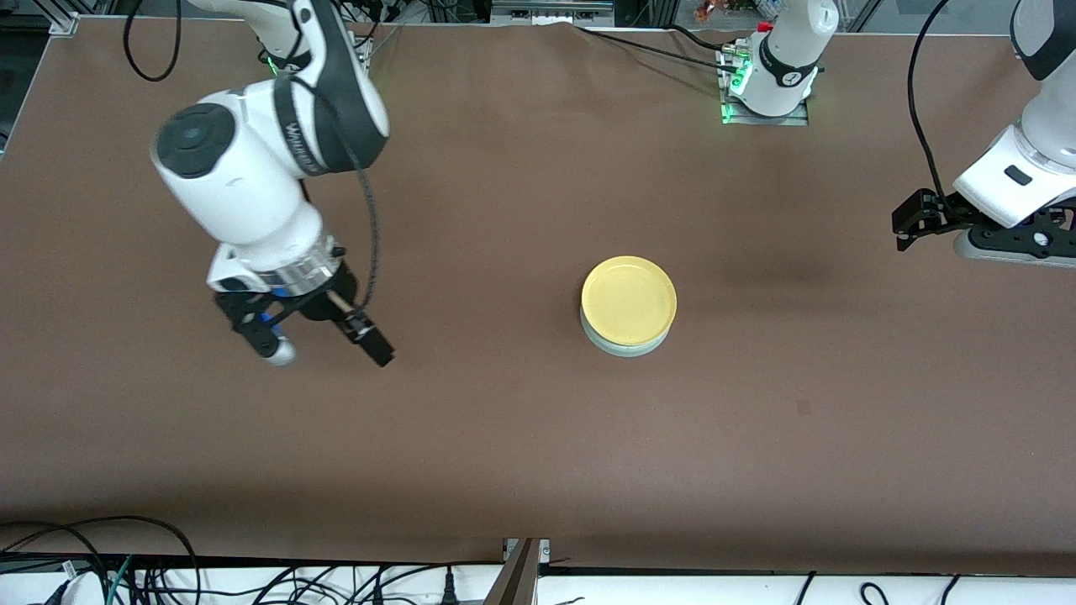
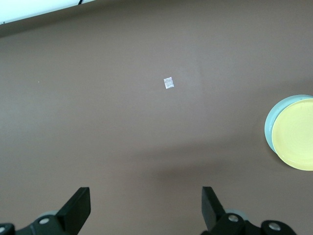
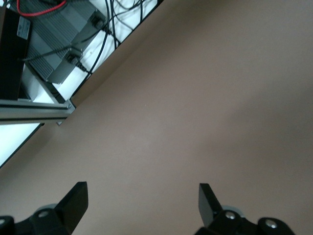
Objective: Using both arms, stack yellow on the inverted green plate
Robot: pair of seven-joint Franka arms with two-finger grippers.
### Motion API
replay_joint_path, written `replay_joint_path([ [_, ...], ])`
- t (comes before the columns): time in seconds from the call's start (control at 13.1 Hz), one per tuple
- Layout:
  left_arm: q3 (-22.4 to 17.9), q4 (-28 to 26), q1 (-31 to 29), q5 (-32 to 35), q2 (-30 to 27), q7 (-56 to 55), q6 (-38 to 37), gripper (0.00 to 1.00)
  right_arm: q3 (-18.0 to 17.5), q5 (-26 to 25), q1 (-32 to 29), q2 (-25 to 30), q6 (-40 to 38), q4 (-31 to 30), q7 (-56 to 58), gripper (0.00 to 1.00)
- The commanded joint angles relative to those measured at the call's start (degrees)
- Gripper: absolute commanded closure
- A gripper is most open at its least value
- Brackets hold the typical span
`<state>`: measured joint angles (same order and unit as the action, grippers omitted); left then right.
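The yellow plate lies right side up on top of the pale green plate, of which only the lower rim shows, near the middle of the table. Both also show at the edge of the left wrist view, the yellow plate over the green plate. My right gripper hangs open and empty over bare table toward the right arm's end, well apart from the stack; its wrist view shows bare table and the table's edge with a grey electronics box and cables. My left gripper is open and empty over the left arm's end of the table.
The brown table mat carries a small white scrap between the left gripper and the stack. The table's edge with a grey electronics box and cables lies near the right gripper. Cables run along the front edge.
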<state>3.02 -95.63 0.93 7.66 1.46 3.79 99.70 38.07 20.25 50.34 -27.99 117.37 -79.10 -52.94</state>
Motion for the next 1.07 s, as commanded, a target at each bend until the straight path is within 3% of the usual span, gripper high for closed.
replay_joint_path([
  [0.0, -0.03, 1.67, 0.04, -1.51, 0.83, 0.87, -0.91, 0.00, -0.19, -1.61, -1.55, 6.35, -2.74, -5.79, 7.63, 0.00],
  [0.23, 0.76, 1.67, -0.05, -1.15, 0.74, 0.87, -0.91, 0.00, -0.54, -3.72, -5.84, 9.61, -10.04, -7.56, 19.95, 0.00],
  [0.38, 0.68, 1.76, -0.14, -1.07, 0.83, 1.04, -1.00, 0.00, -4.29, -8.00, -10.32, 14.96, -12.59, -11.06, 24.79, 0.00],
  [0.61, 0.67, 1.76, -0.23, -1.33, 0.91, 0.95, -1.00, 0.00, -21.23, -16.97, -27.34, 23.12, -17.43, -16.41, 31.72, 0.00],
  [0.84, 0.67, 1.85, -0.49, -1.42, 1.00, 0.87, -1.00, 0.00, -30.39, -17.96, -39.04, 32.28, -17.61, -26.09, 44.02, 0.00],
  [0.99, 0.67, 1.76, -0.49, -1.42, 1.00, 0.78, -1.09, 0.00, -38.38, -18.14, -47.57, 34.14, -20.32, -28.12, 49.92, 0.00],
])
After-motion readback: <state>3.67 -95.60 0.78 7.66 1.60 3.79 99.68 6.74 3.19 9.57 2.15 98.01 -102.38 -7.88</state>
